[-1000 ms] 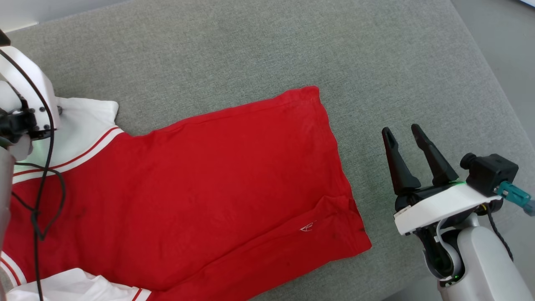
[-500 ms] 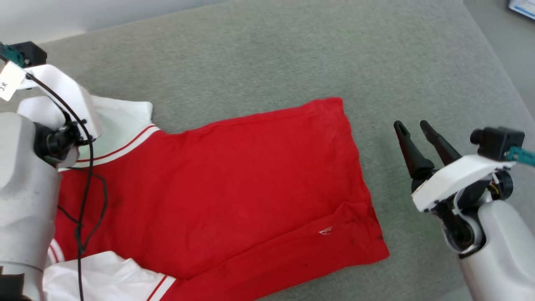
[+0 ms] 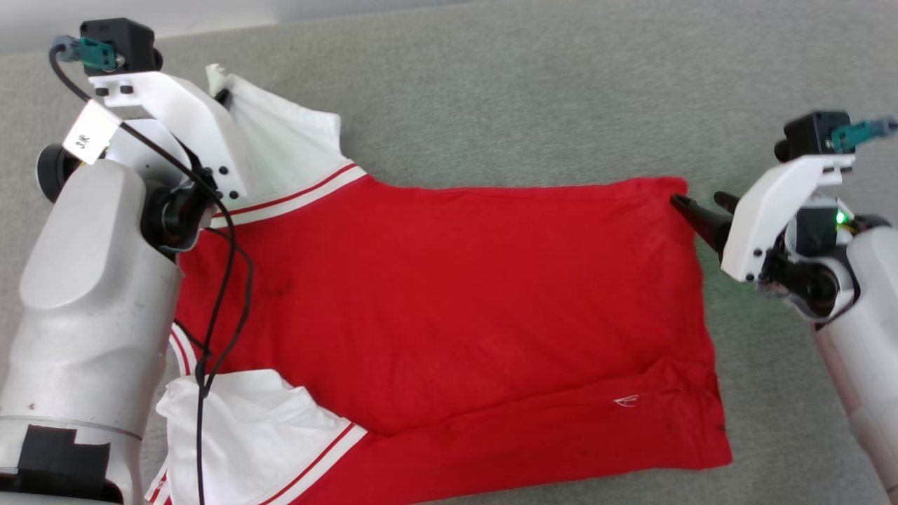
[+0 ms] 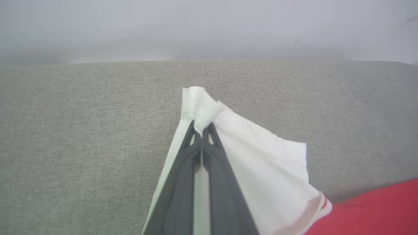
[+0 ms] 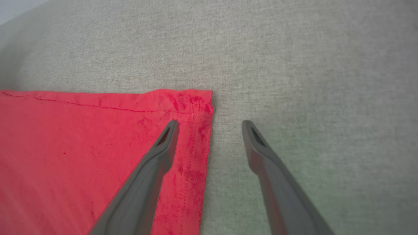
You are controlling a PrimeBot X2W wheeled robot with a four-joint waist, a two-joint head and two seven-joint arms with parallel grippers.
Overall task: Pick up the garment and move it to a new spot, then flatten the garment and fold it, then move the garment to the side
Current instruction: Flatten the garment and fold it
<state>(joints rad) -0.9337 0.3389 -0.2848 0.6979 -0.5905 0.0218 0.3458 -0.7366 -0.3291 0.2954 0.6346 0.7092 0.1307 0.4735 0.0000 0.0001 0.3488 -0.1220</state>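
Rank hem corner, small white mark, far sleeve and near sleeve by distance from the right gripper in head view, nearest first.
From the right gripper, head view:
1. Hem corner of the garment, at the fingertips, far right.
2. Small white mark, lower right.
3. Far sleeve, upper left, clamped by the left gripper.
4. Near sleeve, lower left.

The garment lies on the cushion — left gripper at its sleeve, right gripper astride its corner
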